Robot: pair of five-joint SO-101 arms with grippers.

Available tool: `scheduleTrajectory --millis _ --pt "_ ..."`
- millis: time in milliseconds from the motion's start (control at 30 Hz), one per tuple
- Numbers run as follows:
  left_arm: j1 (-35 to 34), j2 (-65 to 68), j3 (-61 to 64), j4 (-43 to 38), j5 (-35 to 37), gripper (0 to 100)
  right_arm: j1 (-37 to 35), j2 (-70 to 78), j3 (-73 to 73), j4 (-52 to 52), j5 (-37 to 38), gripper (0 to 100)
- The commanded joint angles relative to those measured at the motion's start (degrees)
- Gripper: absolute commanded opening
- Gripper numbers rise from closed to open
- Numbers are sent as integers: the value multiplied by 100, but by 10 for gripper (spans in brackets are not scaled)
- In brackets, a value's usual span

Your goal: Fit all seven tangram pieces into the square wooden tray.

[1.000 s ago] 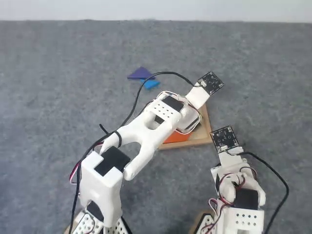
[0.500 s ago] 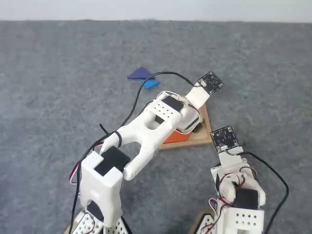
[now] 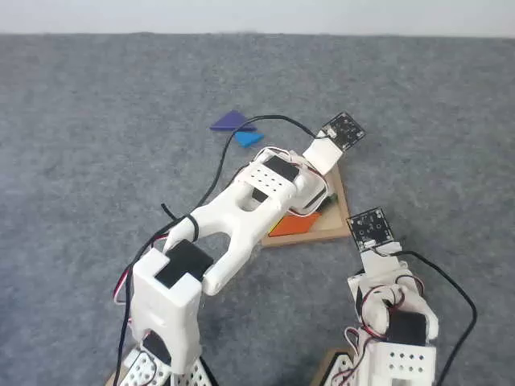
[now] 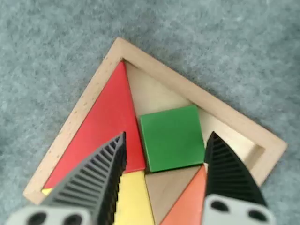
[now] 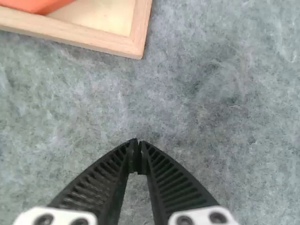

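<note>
The left arm [image 3: 241,217] stretches over the tray [image 4: 79,112] and covers most of it from above. Inside, bare wood shows along the rim past the red triangle [image 4: 105,136] and green square [image 4: 171,138], and in a wedge between the yellow piece [image 4: 133,197] and orange parallelogram [image 4: 187,201]. The blue piece [image 3: 249,138] and purple piece [image 3: 233,121] lie just beside each other beyond the tray, with open tabletop [image 3: 96,121] around them. The closed right gripper [image 5: 137,143] hangs over bare tabletop near a tray corner.
</note>
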Motion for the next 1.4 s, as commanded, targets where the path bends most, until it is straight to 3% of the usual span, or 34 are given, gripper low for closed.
scheduleTrajectory --millis 0,300,567,867,1367 --pt "-114 -70 -31 -193 0 258 -22 -84 97 13 44 8" --pt "-519 -132 -22 -193 88 258 -22 -84 97 13 44 8" --pt "97 -308 198 -220 114 257 -22 -84 97 13 44 8" --pt "141 -976 927 -651 70 257 -22 -84 97 13 44 8" --pt "-404 -563 655 -642 70 257 -22 -84 97 13 44 8"
